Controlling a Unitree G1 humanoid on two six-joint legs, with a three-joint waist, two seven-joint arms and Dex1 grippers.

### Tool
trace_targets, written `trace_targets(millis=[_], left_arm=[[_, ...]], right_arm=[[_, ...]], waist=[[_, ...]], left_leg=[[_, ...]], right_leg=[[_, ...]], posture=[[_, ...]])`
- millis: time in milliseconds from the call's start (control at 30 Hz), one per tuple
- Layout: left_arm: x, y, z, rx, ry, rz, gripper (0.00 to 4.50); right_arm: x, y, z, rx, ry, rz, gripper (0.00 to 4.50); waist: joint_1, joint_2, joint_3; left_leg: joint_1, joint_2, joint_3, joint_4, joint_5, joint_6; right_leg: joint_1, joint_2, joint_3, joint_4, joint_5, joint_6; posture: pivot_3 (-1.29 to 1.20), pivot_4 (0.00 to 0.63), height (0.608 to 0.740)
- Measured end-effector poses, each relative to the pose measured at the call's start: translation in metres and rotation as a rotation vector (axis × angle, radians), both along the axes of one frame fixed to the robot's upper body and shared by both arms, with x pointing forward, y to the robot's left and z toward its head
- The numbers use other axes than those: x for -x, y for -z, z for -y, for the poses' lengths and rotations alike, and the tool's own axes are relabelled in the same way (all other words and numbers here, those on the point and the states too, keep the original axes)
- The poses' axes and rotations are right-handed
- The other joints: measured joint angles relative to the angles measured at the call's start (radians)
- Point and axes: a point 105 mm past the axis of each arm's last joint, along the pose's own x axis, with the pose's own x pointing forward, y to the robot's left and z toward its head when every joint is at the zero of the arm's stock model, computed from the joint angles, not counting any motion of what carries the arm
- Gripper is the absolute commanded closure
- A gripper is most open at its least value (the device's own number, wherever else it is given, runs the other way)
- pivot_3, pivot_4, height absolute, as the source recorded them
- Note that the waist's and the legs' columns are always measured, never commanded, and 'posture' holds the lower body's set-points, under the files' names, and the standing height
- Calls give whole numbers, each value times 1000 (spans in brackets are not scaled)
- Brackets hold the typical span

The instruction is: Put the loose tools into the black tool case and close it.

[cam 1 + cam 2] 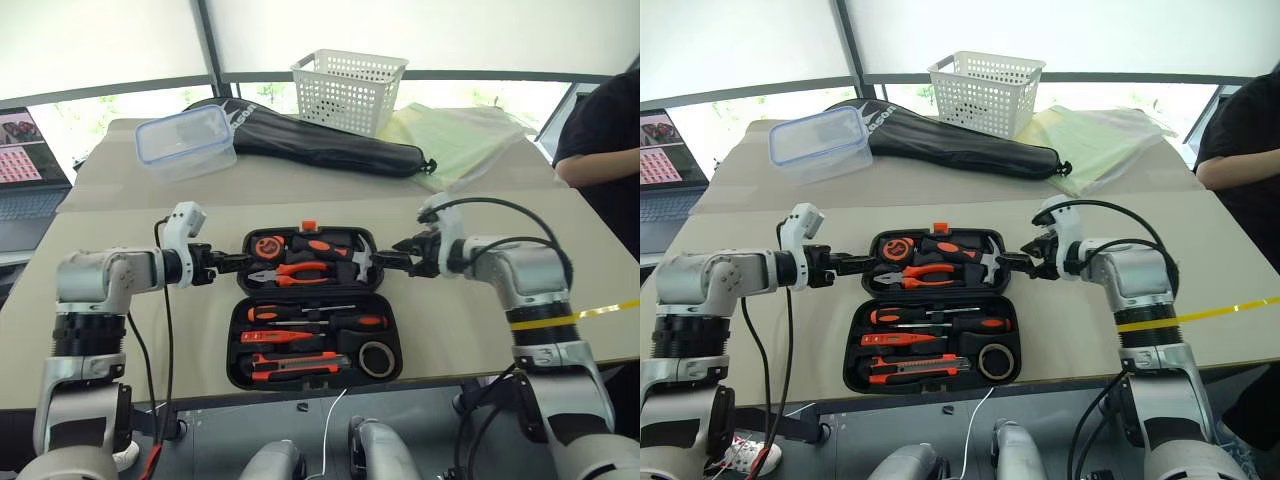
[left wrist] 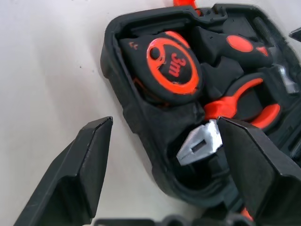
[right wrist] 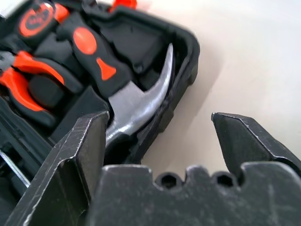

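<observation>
Tabletop (image 1: 130,200) in pale beige, seen from above the robot's two arms. At its near edge lies the black tool case (image 1: 312,308), hinged open flat, its two halves stacked one behind the other so the whole runs away from the robot, with the small orange latch (image 1: 308,226) at the far rim.

The far half holds a tape measure (image 1: 268,246), orange-handled pliers (image 1: 290,272) and a hammer (image 1: 345,252), all lying crosswise. The near half holds two black-and-orange screwdrivers (image 1: 345,322), a slim orange screwdriver (image 1: 282,337), an orange-black utility knife (image 1: 295,363) and a dark tape roll (image 1: 376,358). The long tools all lie left to right, parallel to the near edge.

The left tool (image 1: 228,262) sits at the left side of the far half, its fingers spread, with the case's corner between them in the wrist view. The right tool (image 1: 392,260) sits at the right side of the far half, fingers spread as well, straddling the case's rim beside the hammer head. Neither pinches anything.

Farther back lie a long black fabric bag (image 1: 320,140), a white mesh basket (image 1: 348,90), a clear lidded box (image 1: 185,142) and pale green sheets (image 1: 455,140). A laptop (image 1: 28,165) stands at the far left; a person's dark sleeve (image 1: 600,130) shows at the right.
</observation>
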Motion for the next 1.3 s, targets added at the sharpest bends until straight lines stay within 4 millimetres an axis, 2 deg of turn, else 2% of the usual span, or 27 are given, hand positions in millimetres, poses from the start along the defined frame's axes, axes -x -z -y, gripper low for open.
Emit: trace_targets(millis=[33, 67, 100, 267, 367, 667, 833, 1000, 1100, 1300], left_arm=[[-1, 4, -1, 1, -13, -11, 2207], [-2, 6, -1, -1, -18, -15, 2281], [-2, 7, -1, -1, -20, -15, 2792], [-5, 4, -3, -9, -36, 18, 4498], [-4, 5, -4, -7, -46, 20, 4500], [-3, 3, -2, -5, -41, 59, 4500], [-8, -3, 1, 3, -35, 159, 4500], [-17, -32, 7, -120, 11, 444, 4500], [-16, -51, 12, -209, 42, 634, 4500], [-2, -38, 17, -397, 68, 832, 4500]], right_arm=[[-2, 3, 0, -1, 2, -2, 1115], [-2, 3, -2, -1, -1, -1, 1225], [-3, 3, -5, 1, -9, 4, 1684], [-3, 3, -11, 0, -28, 13, 3432], [-2, 3, -15, -10, -35, 12, 4419], [-9, 0, -15, -56, 41, -21, 4469], [-14, -6, -13, -66, 72, 27, 4469], [-26, -27, -13, -79, 123, 214, 4469], [-27, -43, -9, -72, 148, 369, 4469], [-11, -34, -3, 51, 134, 646, 4469]], waist=[[-1, 0, 0], [-3, 0, 0], [-6, 0, 0], [-3, -1, -1], [-2, -1, -2], [3, -1, -2], [4, -1, -2], [2, -1, -1], [0, -1, -1], [-4, -1, -1]], left_leg=[[0, 0, 0, 0, 0, -1], [0, 0, 0, 1, 1, -1], [1, 0, 0, 1, 1, -1], [3, 0, 0, 6, 1, -1], [4, 0, 0, 6, 1, -1], [2, 0, -1, 6, 1, -1], [0, 0, -1, 7, 1, -1], [-4, 0, 0, 5, 1, -2], [-12, -1, 0, 6, 1, -1], [-13, -4, 1, 6, 1, -1]], right_leg=[[0, 0, 0, 0, 0, 0], [0, 0, 0, 0, 0, 0], [0, 0, 1, 1, 0, 0], [3, -1, 2, 5, 0, 0], [4, -1, 3, 6, 0, 0], [3, -1, 3, 6, 0, 0], [1, -1, 2, 6, 0, 0], [-5, -1, 2, 6, 0, 0], [-15, -1, 1, 7, 0, 0], [-17, 0, -3, 6, 0, 0]], posture=[[0, 150, 740], [0, 150, 740], [0, 150, 740], [0, 150, 740], [0, 150, 740], [0, 150, 740], [0, 150, 740], [0, 150, 740], [0, 150, 740], [0, 150, 740]])
